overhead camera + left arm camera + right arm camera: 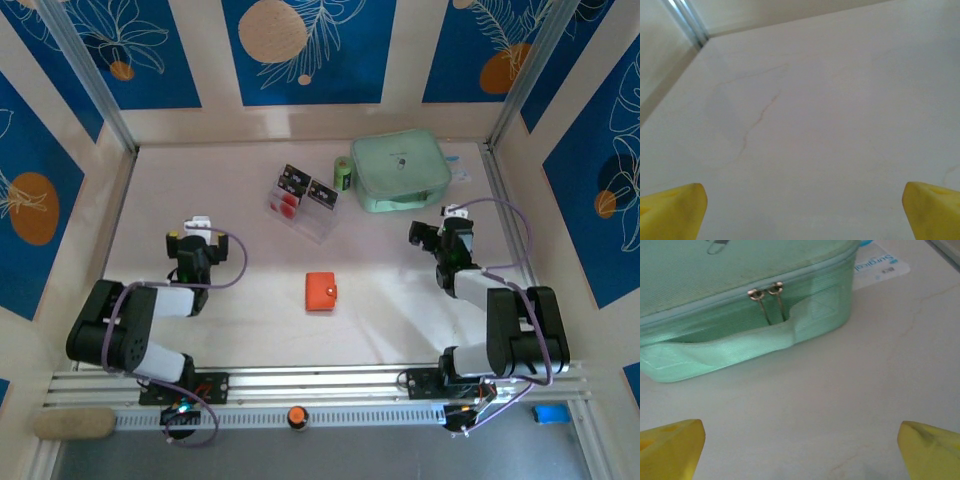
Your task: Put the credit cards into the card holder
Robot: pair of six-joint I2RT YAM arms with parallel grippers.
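Observation:
Two credit cards point(303, 193), black on one half and white with red on the other, lie side by side in a clear tray at the back middle of the table. The small orange-red card holder point(321, 291) lies shut in the table's middle, nearer the front. My left gripper point(194, 230) hangs over bare table at the left, open, its yellow fingertips point(672, 210) wide apart with nothing between them. My right gripper point(447, 222) is open too, low over the table just in front of the mint-green pouch, fingertips point(927, 450) spread and empty.
A mint-green zip pouch point(399, 169) sits at the back right, its two zip pulls point(766, 292) facing my right gripper. A small green cylinder point(342, 172) stands left of it. A printed packet point(879, 264) lies by the pouch's right corner. Patterned walls enclose the table.

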